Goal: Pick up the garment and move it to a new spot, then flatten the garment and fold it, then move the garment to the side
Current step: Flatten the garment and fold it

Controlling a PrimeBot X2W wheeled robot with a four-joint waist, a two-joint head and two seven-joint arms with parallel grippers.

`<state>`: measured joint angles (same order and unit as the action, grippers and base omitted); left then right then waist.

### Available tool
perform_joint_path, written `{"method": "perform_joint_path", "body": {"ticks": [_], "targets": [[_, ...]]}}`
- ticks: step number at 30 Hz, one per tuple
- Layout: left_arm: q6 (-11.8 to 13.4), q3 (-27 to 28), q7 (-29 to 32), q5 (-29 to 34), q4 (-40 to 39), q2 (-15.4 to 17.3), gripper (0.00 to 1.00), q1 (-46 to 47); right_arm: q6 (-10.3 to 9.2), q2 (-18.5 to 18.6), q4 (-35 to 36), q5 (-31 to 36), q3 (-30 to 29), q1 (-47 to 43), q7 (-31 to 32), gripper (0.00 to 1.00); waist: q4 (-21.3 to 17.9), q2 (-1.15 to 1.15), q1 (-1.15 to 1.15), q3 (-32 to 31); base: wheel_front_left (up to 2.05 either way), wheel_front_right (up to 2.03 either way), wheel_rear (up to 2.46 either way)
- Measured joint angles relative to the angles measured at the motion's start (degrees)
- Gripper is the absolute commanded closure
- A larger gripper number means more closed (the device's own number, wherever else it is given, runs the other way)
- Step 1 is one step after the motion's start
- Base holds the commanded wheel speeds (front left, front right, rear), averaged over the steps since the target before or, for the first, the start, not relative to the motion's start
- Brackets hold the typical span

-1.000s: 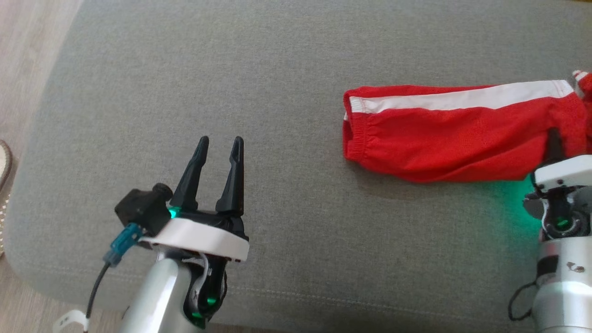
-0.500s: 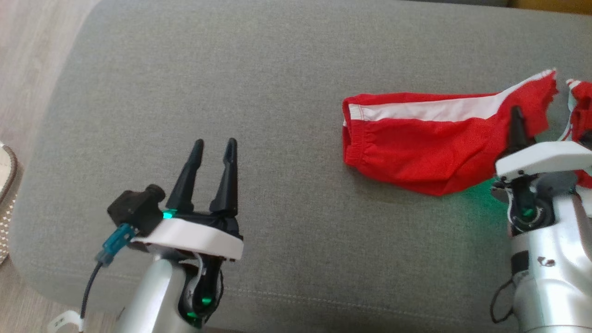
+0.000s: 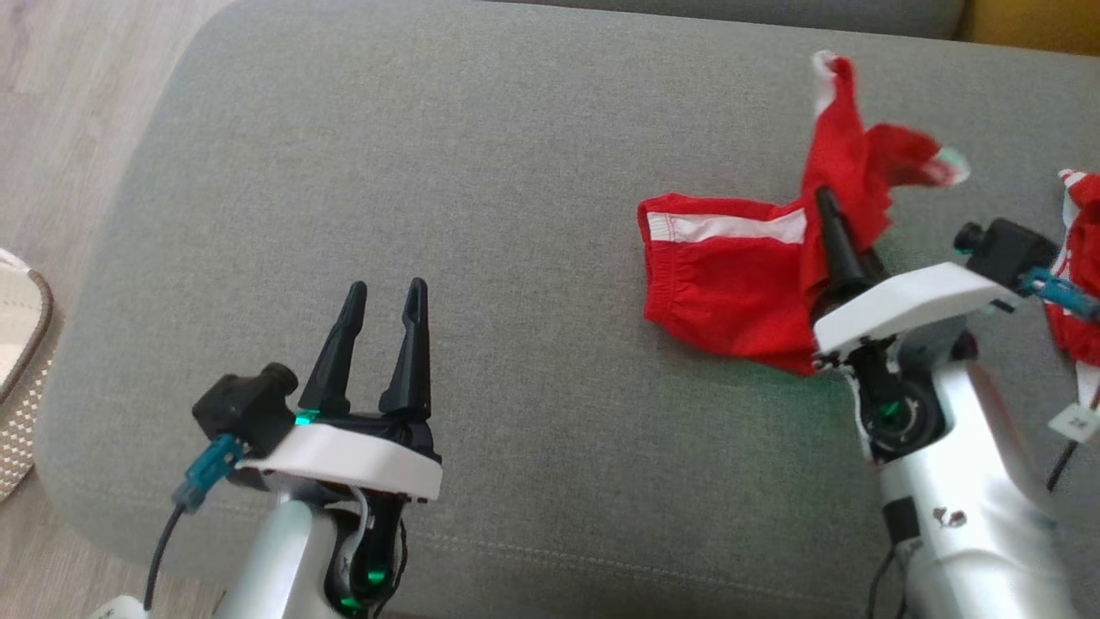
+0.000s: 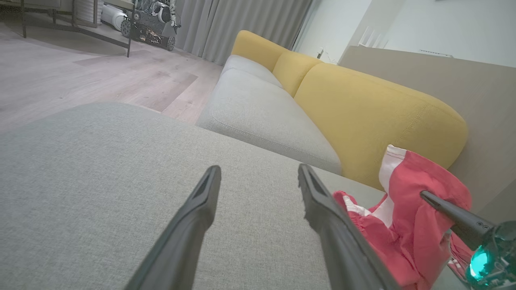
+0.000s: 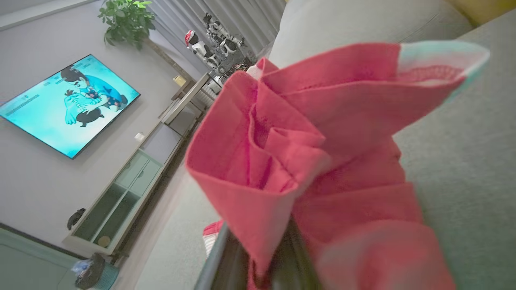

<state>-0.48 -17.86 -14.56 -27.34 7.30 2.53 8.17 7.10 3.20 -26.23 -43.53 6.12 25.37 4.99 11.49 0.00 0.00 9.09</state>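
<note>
Nothing can be read for certain. A small white tag at four o'clock in the head view bears two dark characters, too small to make out. The television screen at nine o'clock in the right wrist view shows blurred, illegible caption lines.

Grey cushion bare across left & ctr: free passage, bar left gripper, jaws apart, near front edge. At right, garment rises bunched, clamped in right gripper; more red cloth crowds far-right edge. Basket on floor at left; yellow backrest beyond.
</note>
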Motion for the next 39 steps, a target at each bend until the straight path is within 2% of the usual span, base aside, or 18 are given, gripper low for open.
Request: {"method": "perform_joint_path", "body": {"ticks": [8,16,21,22,23,24,28,39], "targets": [[0.05,-0.22,0.0,-0.05,0.16,0.0,0.0,-0.07,0.0,0.01,3.21,-0.58,5.38,-1.62,1.29,1.0,0.64,0.0,0.0,-0.51,0.0,0.0,0.0],[0.07,-0.33,0.0,-0.05,0.16,0.0,0.0,-0.99,0.0,1.02,3.97,3.44,11.51,-4.63,6.7,1.0,1.4,0.0,0.0,-1.15,0.0,0.0,0.0],[0.07,-0.33,0.0,-0.05,0.15,0.01,0.0,-1.02,0.0,1.67,3.81,5.22,12.59,-6.05,8.04,1.0,1.47,0.0,0.0,-0.79,0.0,0.0,0.0],[0.07,-0.36,0.0,-0.05,0.15,0.01,0.0,-1.02,0.0,1.67,3.67,5.21,12.6,-6.05,8.25,0.88,1.49,0.0,0.0,-0.72,0.0,0.0,0.0],[0.07,-0.41,0.0,-0.07,0.16,0.01,0.0,-1.02,0.0,1.66,3.46,5.22,12.61,-6.04,8.23,0.39,1.52,0.0,0.0,-0.68,0.0,0.0,0.0],[0.07,-0.45,0.0,-0.07,0.16,0.01,0.0,-1.02,0.0,1.66,3.11,5.23,12.71,-6.04,8.23,0.0,1.55,0.0,0.0,-0.66,0.0,0.0,0.0],[0.07,-0.67,0.0,-0.07,0.33,0.01,0.0,-1.02,0.0,1.62,2.67,5.31,14.4,-6.04,8.13,0.0,1.7,0.0,0.0,-0.68,0.0,0.0,0.0],[0.32,-0.73,0.0,-0.07,0.35,0.01,0.0,-1.02,0.0,1.51,-0.13,5.78,24.57,-5.97,9.22,0.0,1.77,0.0,0.0,-0.54,0.0,0.0,0.0]]}}
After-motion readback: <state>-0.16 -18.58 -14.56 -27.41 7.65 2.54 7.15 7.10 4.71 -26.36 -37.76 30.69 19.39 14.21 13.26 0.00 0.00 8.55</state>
